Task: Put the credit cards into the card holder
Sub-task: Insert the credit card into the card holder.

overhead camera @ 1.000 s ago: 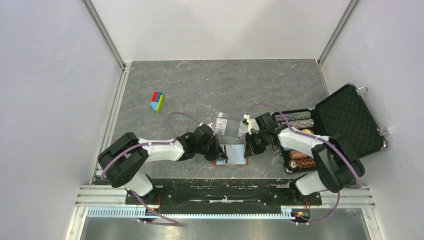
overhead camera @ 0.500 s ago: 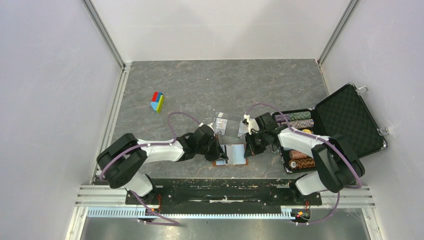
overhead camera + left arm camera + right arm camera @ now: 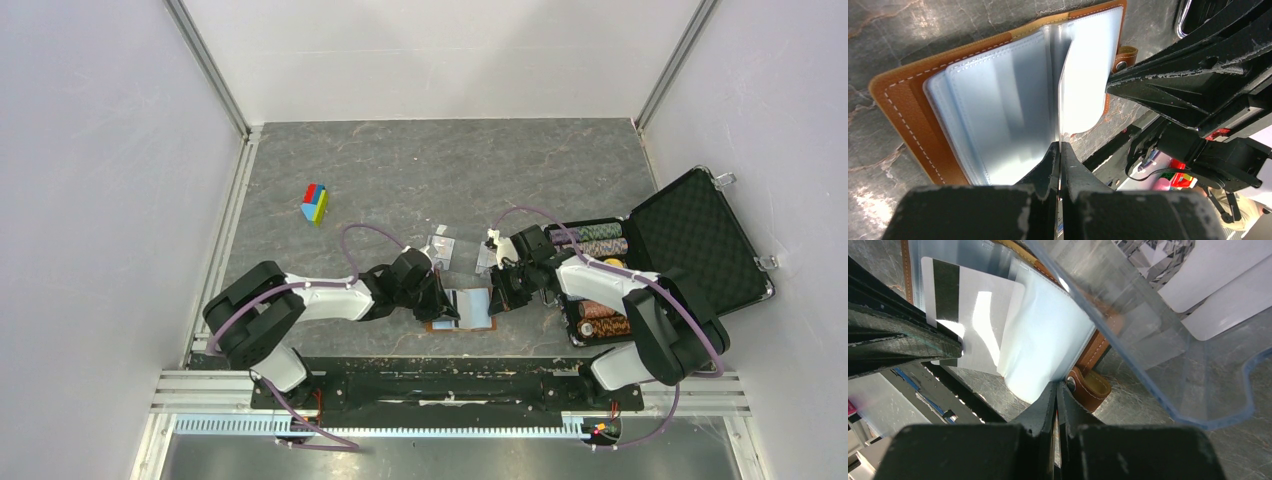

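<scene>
The card holder, a brown leather wallet, lies open on the table with its clear sleeves fanned out and its snap tab toward the right arm. My left gripper is shut on a white credit card with a black stripe, holding it on edge at the sleeves' opening. My right gripper is shut on the edge of one pale sleeve, lifting it. In the top view the left gripper and the right gripper face each other across the wallet. More white credit cards lie in the tray.
A clear plastic tray stands just behind the wallet, and its wall hangs close over my right gripper. An open black foam-lined case with stacks of chips is on the right. A small coloured block sits at the far left.
My left gripper has edged right over the card holder with the card in it. The right gripper has kept its hold and place.
</scene>
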You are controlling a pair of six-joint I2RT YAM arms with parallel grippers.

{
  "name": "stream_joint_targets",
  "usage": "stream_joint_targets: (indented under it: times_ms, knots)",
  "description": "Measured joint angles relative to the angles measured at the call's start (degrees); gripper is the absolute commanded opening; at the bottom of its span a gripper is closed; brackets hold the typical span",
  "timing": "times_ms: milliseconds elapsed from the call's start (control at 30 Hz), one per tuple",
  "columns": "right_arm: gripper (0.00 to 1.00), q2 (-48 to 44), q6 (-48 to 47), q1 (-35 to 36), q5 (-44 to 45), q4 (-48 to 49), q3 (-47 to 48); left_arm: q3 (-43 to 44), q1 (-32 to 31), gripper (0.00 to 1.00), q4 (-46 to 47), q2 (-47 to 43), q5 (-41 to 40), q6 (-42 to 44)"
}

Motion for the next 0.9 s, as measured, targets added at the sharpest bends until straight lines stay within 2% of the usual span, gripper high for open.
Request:
stream_joint_targets:
  times_ms: [633, 900]
  knots:
    - [0.03, -0.26, 0.0, 0.0, 0.02, 0.31, -0.26, -0.98, 1.79, 0.02, 4.59, 1.77, 1.75, -0.09]
    - [0.03, -0.33, 0.0, 0.0, 0.02, 0.42, -0.37, 1.44, 1.75, 0.02, 4.46, 4.44, 3.61, -0.07]
